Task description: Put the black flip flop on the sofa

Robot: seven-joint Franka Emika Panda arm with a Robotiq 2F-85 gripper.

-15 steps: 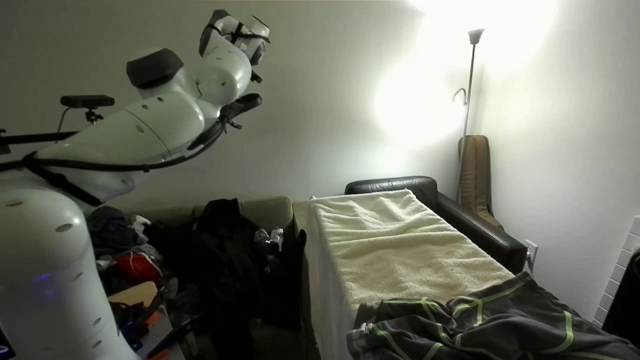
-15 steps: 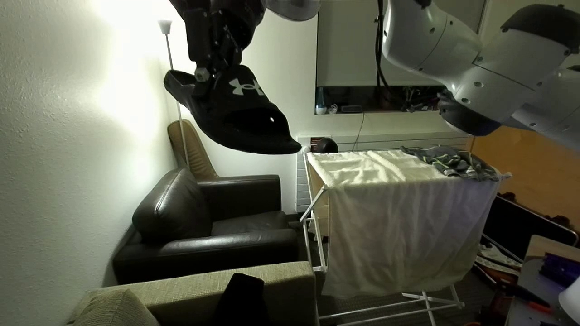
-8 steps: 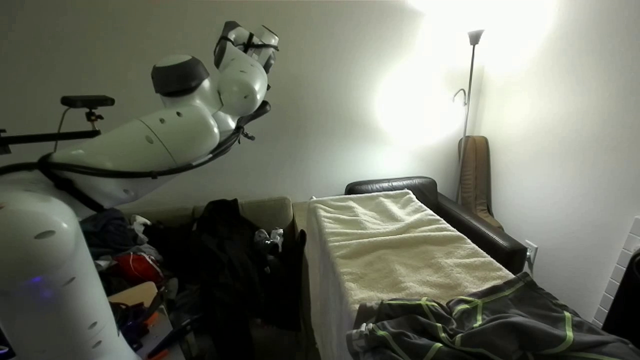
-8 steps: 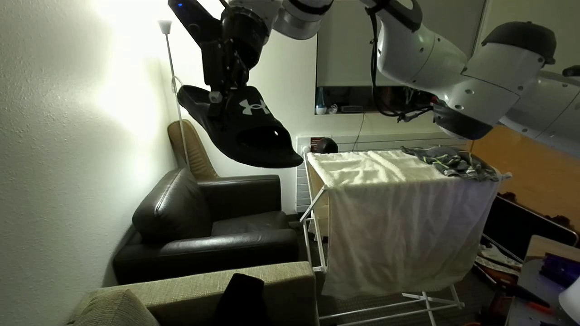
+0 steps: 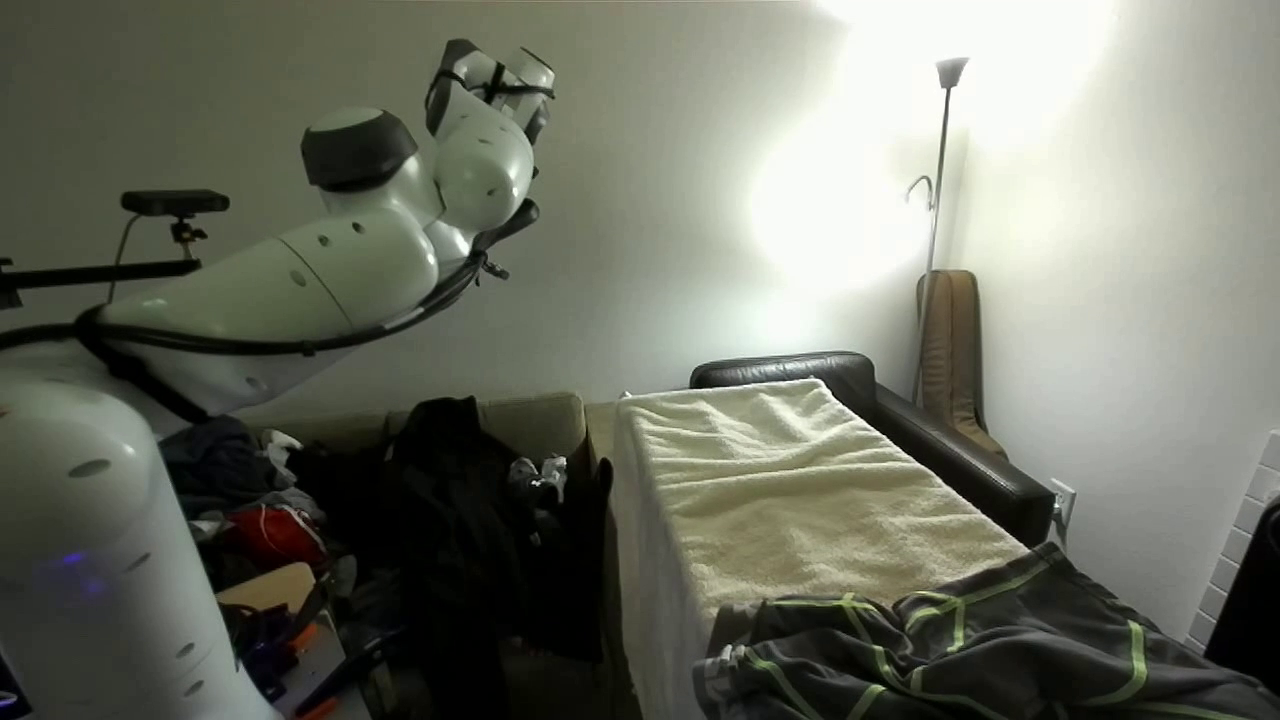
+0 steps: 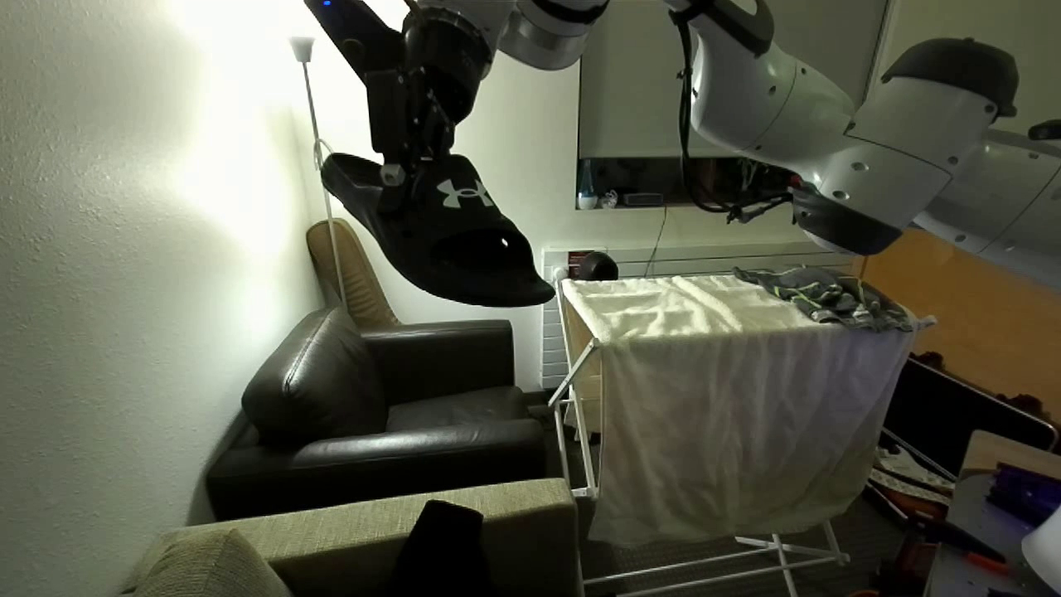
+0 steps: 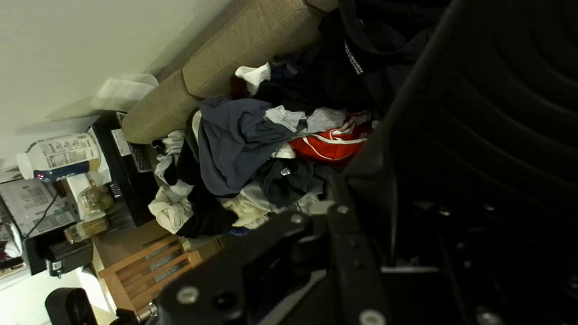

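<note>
Hanging aslant, toe lower than heel, the black flip flop point(image 6: 427, 236) is held in the air: the gripper point(image 6: 408, 195) has its fingers point(image 6: 392, 175) clamped on it at the heel-side edge of the strap point(image 6: 464, 196). On one side of the fingers runs the short heel end; on the other, most of the strap and the whole toe. Whether they pinch the strap alone or the sole's rim too, I cannot tell.

It looks like moulded foam or rubber, so expect something light, bendy, more grippy than slick, and hard to harm. The strap may buckle under a firm squeeze, and with the longer part past the fingers the toe could swing down or twist. A hold nearer the strap's crown should balance better, but this one ought to do for a soft set-down.

Well below the fingers lies the beige sofa point(image 6: 530, 506), the likely goal, though a leather armchair point(image 6: 414, 450) also sits lower than the fingers. The wrist view shows a clothes pile point(image 7: 244, 140) on the sofa, beyond the fingers; it would cushion a landing, but the flip flop might slide off its folds. Past the fingers on the toe side stands a towel-draped rack point(image 6: 721, 423), best kept clear of.
</note>
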